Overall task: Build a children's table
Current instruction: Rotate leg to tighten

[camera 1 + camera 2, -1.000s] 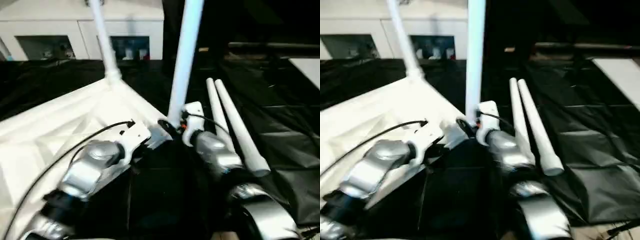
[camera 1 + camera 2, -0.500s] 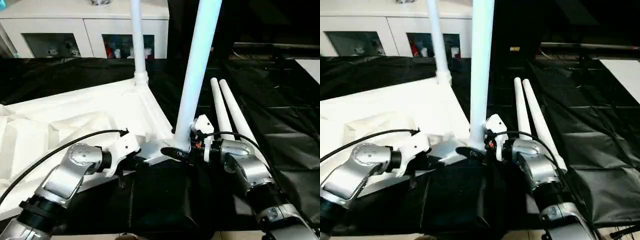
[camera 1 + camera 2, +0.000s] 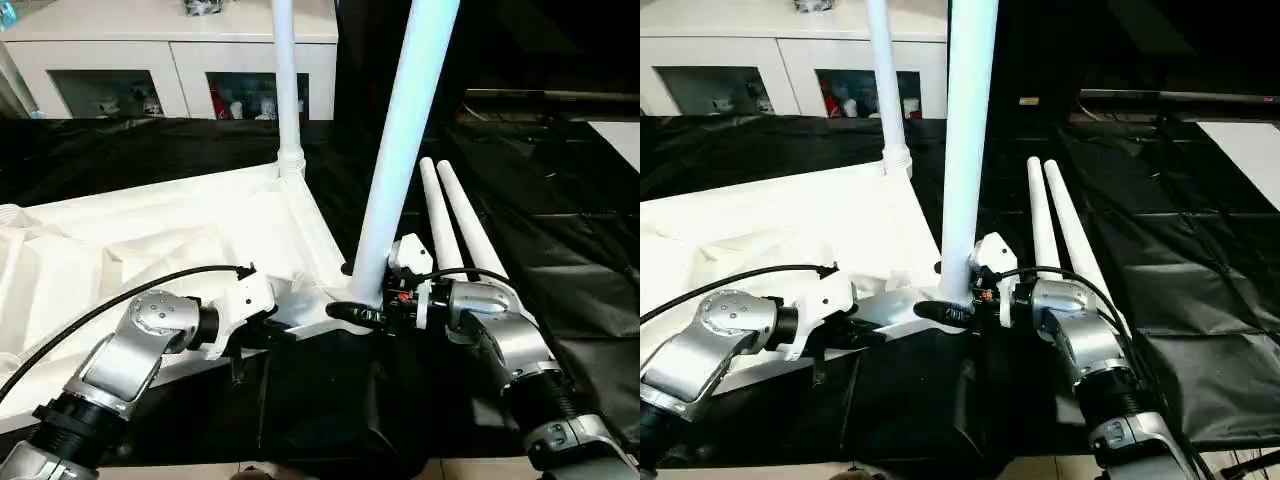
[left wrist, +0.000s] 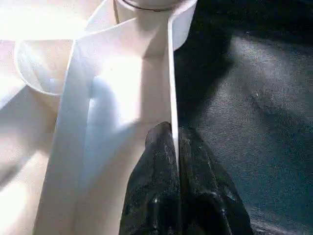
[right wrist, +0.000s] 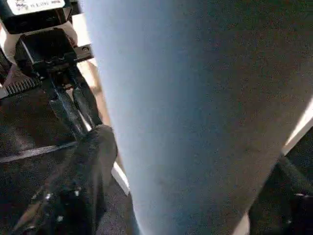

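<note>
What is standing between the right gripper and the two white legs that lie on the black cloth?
Nothing visible blocks that path. The two loose legs lie side by side on the black cloth, just beyond the right gripper, whose fingers sit on either side of the base of the upright leg at the tabletop corner.

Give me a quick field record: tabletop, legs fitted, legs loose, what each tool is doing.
tabletop: upside down on black cloth
fitted legs: near leg and far leg, upright in corner sockets
loose legs: two, side by side on the cloth
left tool: shut on the tabletop's rim
right tool: fingers around the near leg's base
</note>
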Robot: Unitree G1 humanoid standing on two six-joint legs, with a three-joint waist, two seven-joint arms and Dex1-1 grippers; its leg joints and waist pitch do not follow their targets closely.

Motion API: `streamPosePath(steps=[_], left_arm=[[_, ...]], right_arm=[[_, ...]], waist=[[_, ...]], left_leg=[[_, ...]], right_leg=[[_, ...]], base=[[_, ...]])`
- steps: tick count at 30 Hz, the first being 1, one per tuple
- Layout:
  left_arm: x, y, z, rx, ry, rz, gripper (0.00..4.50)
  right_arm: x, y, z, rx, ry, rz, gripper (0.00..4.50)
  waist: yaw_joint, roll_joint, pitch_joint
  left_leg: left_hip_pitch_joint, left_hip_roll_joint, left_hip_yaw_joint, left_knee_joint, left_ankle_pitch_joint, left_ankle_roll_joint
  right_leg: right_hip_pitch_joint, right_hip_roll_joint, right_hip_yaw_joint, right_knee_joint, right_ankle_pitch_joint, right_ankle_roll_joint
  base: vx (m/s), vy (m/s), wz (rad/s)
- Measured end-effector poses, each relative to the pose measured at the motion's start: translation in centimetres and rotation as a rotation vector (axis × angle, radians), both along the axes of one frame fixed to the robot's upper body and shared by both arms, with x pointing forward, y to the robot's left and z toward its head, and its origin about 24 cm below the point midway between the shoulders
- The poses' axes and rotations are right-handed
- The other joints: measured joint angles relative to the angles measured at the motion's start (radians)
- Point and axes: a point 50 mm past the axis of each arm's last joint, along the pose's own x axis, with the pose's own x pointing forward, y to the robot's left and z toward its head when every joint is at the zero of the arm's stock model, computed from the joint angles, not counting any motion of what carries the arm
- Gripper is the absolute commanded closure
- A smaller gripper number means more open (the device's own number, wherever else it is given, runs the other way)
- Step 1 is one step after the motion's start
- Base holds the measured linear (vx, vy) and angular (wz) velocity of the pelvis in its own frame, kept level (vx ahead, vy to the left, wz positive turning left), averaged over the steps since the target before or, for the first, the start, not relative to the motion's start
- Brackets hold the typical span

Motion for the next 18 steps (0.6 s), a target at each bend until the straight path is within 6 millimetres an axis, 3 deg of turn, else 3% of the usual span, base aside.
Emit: streamPosePath(steps=[10, 18], left_arm=[[0.02, -0.01, -0.13, -0.006, 0.001, -0.003, 4.5], [0.08, -0.16, -0.28, -0.036, 0.004, 0.001, 4.5]], right_arm=[[-0.01, -0.15, -0.16, -0.028, -0.03, 0.005, 1.91], [0.03, -0.13, -0.34, -0.026, -0.032, 0.004, 2.01]], waist=[[0.0, 0.0, 0.0], [-0.001, 0.0, 0.0]], left_leg=[[0.001, 0.0, 0.0, 0.004, 0.0, 0.0], [0.002, 0.001, 0.0, 0.006, 0.0, 0.0]], right_leg=[[0.001, 0.0, 0.0, 0.004, 0.0, 0.0], [0.002, -0.001, 0.0, 0.005, 0.0, 0.0]], base=[[0.0, 0.0, 0.0], [0.0, 0.0, 0.0]])
